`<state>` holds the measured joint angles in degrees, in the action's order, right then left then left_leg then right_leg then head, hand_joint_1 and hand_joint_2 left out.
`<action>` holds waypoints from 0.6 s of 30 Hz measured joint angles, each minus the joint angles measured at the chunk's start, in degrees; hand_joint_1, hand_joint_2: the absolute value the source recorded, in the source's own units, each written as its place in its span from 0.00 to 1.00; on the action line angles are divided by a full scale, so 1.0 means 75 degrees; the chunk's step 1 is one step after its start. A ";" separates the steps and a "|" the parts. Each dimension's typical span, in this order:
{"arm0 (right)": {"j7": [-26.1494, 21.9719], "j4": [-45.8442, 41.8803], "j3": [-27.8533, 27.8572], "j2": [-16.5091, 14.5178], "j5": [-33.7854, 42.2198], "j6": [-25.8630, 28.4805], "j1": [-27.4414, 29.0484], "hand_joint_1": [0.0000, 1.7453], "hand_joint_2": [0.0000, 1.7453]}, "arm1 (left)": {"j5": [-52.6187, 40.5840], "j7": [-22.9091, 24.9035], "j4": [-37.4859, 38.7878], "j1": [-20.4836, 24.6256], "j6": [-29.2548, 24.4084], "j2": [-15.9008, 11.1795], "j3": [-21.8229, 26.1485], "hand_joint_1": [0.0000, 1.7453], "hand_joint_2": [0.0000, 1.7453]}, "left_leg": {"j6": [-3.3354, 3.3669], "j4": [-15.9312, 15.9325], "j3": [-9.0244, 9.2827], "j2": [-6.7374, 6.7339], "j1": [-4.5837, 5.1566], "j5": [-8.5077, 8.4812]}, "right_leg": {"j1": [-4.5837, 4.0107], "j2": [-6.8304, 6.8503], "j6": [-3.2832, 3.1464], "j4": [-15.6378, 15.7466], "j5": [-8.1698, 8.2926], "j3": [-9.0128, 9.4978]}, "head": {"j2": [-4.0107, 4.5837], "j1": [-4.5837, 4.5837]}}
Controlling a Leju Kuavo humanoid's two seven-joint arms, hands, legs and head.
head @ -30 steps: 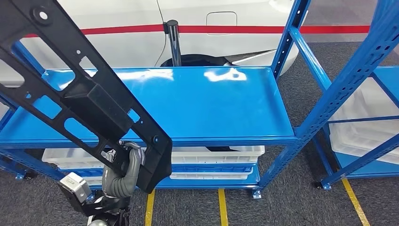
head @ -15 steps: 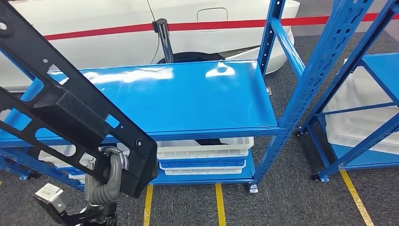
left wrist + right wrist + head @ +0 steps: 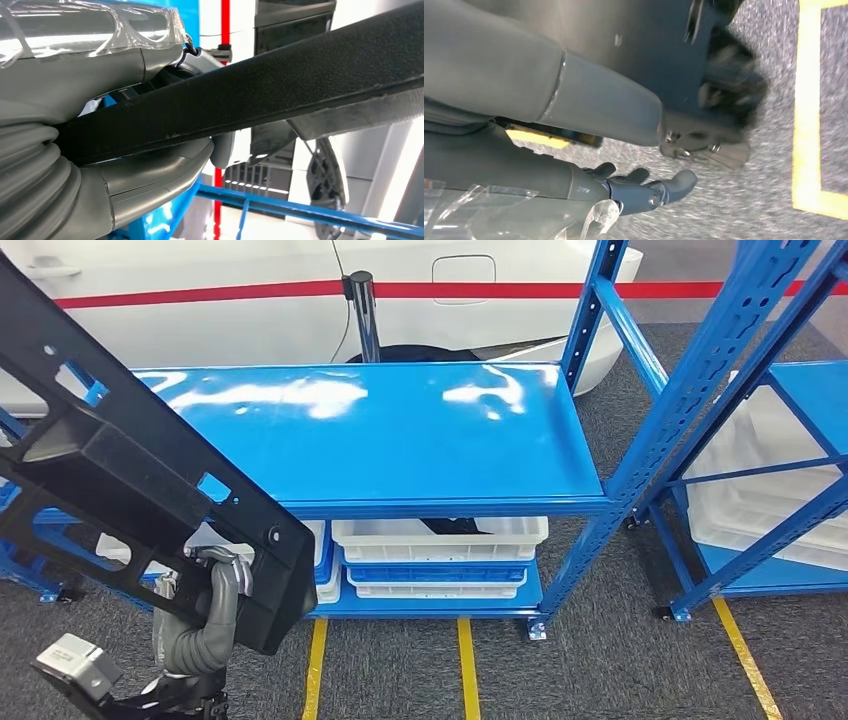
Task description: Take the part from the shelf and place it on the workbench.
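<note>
One long black part slants across the left of the head view, clear of the blue shelf, its lower end gripped by the left hand; in the left wrist view the grey thumb and fingers clamp the part's edge. Right hand hangs over grey carpet, fingers loosely apart, holding nothing. White bins sit on the lower shelf; a white car stands behind.
</note>
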<state>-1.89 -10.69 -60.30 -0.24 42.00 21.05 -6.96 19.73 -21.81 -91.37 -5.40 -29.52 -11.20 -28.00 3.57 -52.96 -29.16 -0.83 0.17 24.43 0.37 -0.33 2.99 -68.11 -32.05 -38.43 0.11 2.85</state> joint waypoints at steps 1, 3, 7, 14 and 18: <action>0.0028 0.0001 0.0000 0.0006 0.0007 0.0000 0.0007 0.00 0.00 | -0.0010 0.0040 -0.0021 -0.0020 -0.0030 -0.0001 0.0000 1.00 1.00 | 0.0000 -0.0003 -0.0042 -0.0007 0.0009 -0.0030 | 0.0005 0.0001 0.0011 -0.0380 -0.0168 -0.0099 | 0.0000 -0.0006; 0.0069 0.0001 0.0000 0.0009 0.0020 0.0000 0.0018 0.00 0.00 | -0.0018 0.0085 -0.0060 -0.0045 -0.0082 -0.0001 0.0000 1.00 1.00 | -0.0017 -0.0022 -0.0117 -0.0008 0.0005 -0.0084 | 0.0018 0.0004 0.0020 -0.0259 -0.0069 0.0140 | 0.0000 -0.0009; 0.0090 0.0001 0.0001 0.0010 0.0066 0.0000 0.0009 0.00 0.00 | -0.0014 0.0109 -0.0162 -0.0061 -0.0106 -0.0009 0.0000 1.00 1.00 | -0.0114 -0.0164 -0.0241 0.0000 0.0018 -0.0126 | 0.0050 0.0007 -0.0034 0.1671 0.0543 0.1307 | 0.0000 -0.0009; 0.0017 0.0001 0.0006 -0.0003 0.0082 0.0004 0.0004 0.00 0.00 | -0.0032 0.0164 -0.0347 -0.0102 -0.0135 -0.0093 0.0004 1.00 1.00 | -0.0397 -0.1340 -0.0785 0.0035 -0.0040 0.0621 | 0.0043 0.0010 -0.0393 0.1775 0.0792 0.1111 | 0.0000 0.0037; 0.0006 0.0001 0.0006 -0.0009 0.0042 0.0001 0.0017 0.00 0.00 | -0.0037 0.0170 -0.0383 -0.0151 -0.0176 -0.0117 0.0003 1.00 1.00 | -0.0440 -0.2427 -0.1039 0.0036 -0.0063 0.1100 | 0.0027 0.0000 -0.0399 0.1768 0.0926 0.0930 | 0.0000 0.0045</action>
<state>-1.85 -10.69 -60.26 -0.30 42.32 21.06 -6.83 19.45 -20.53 -94.25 -6.54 -30.85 -12.08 -27.98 0.27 -71.16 -36.95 -0.55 -0.30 32.69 0.57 -0.33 0.00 -54.85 -25.11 -31.46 0.11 3.19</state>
